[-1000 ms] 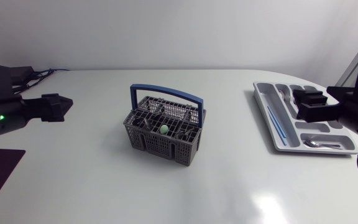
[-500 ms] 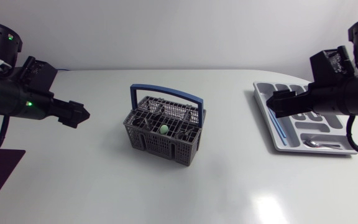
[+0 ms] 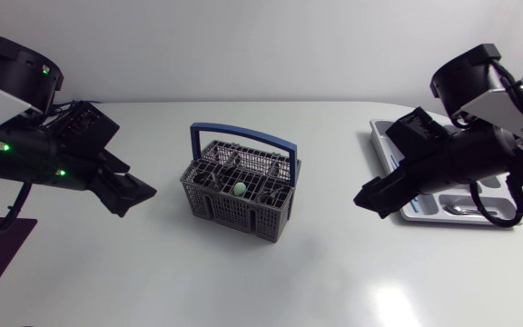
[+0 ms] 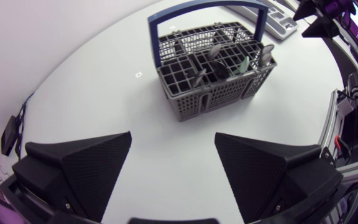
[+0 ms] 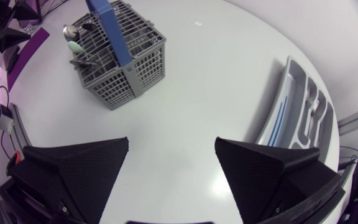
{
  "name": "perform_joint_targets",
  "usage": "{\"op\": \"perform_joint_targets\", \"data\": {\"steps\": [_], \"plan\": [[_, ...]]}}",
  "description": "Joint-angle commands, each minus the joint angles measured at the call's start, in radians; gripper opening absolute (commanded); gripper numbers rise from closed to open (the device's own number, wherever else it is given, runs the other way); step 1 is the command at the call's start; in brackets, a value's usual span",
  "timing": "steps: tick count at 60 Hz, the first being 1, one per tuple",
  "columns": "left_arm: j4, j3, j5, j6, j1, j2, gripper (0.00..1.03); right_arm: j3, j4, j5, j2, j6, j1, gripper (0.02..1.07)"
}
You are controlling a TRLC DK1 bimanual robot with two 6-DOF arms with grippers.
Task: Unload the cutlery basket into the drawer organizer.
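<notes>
Basket point(image 3: 241, 193) sits mid-table point(image 3: 243, 282), upright, w/ its long side running approx 10-to-4 o'clock in the head view. The blue handle point(image 3: 243, 134) arches along that same line. Cutlery point(image 3: 241, 188) stands in the cells, spoon bowls up and a bit tilted, incl. one green-tipped piece. None is out yet.

Organizer point(image 3: 384, 136) lies well apart at 3 o'clock of the basket, near the table edge, partly under your right arm. A few pieces lie in it already.

Left gripper point(image 3: 134, 195) is at 9 o'clock of the basket, just beside it and pointing at it. Its fingers are spread wide w/ nothing btwn them. In its wrist view the basket point(image 4: 213, 74) is ahead of the gripper point(image 4: 173, 140) at approx 1 o'clock, not touching.

Right gripper point(image 3: 370, 200) is at 3 o'clock of the basket, btwn basket and organizer, and farther from the basket than the left one. Its fingers are also wide apart and empty. From this gripper point(image 5: 171, 142) the basket point(image 5: 120, 59) is ahead at 11 o'clock and the organizer point(image 5: 291, 106) at approx 3 o'clock.

Your call, judged from this: left is nearer for the first pick. Spoon bowls stand up, so you prob. need to come down from above, clear of the handle. Right is better placed for the drop, so a hand-over may be worth it.
</notes>
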Motion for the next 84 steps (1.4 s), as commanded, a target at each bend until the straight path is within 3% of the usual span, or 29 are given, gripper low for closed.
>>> {"op": "perform_joint_targets", "data": {"steps": [1,15,24,29,39,71,84], "plan": [[0.015,-0.040,0.022,0.049,-0.018,-0.035,0.94,-0.009,-0.024,-0.016,0.012,-0.027,0.046,1.02],[0.064,-0.091,0.136,0.074,-0.007,-0.073,0.94,-0.026,-0.028,-0.084,-0.008,-0.040,0.112,1.02],[0.116,-0.118,0.171,0.072,0.033,-0.087,0.93,-0.084,0.038,-0.125,-0.085,-0.068,0.135,1.02],[0.118,-0.129,0.242,0.074,0.056,-0.087,0.93,-0.133,0.101,-0.130,-0.137,-0.076,0.163,1.02],[0.116,-0.140,0.314,0.074,0.067,-0.087,0.93,-0.153,0.108,-0.178,-0.152,-0.074,0.181,1.02],[0.130,-0.140,0.323,0.098,0.073,-0.082,0.91,-0.153,0.119,-0.176,-0.152,-0.056,0.189,1.02],[0.231,-0.172,0.321,0.118,0.082,-0.073,0.91,-0.147,0.122,-0.165,-0.147,-0.036,0.215,1.02]]}}
